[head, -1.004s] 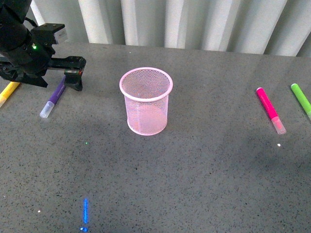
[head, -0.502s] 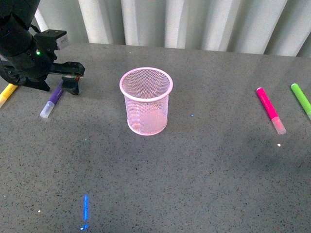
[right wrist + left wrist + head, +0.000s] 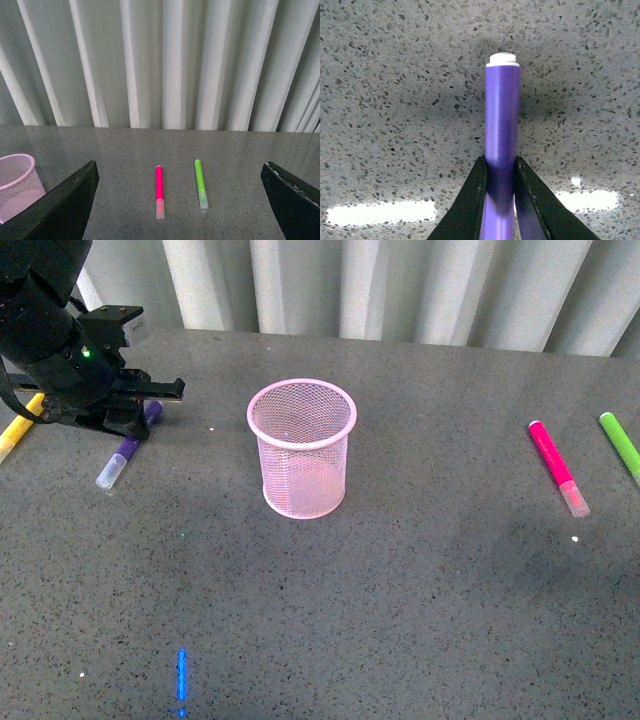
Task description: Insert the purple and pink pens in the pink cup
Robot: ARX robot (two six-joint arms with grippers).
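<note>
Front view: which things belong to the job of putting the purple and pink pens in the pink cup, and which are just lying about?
Belong to the job:
purple pen, gripped by the left tool
pink pen
pink cup

Just lying about:
yellow marker
green marker

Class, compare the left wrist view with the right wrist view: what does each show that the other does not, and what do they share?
Left wrist only: the purple pen, clamped in the left gripper.
Right wrist only: the pink pen, the green marker, part of the pink cup, the curtain, and the right gripper, wide open.
Both: the grey speckled table.
</note>
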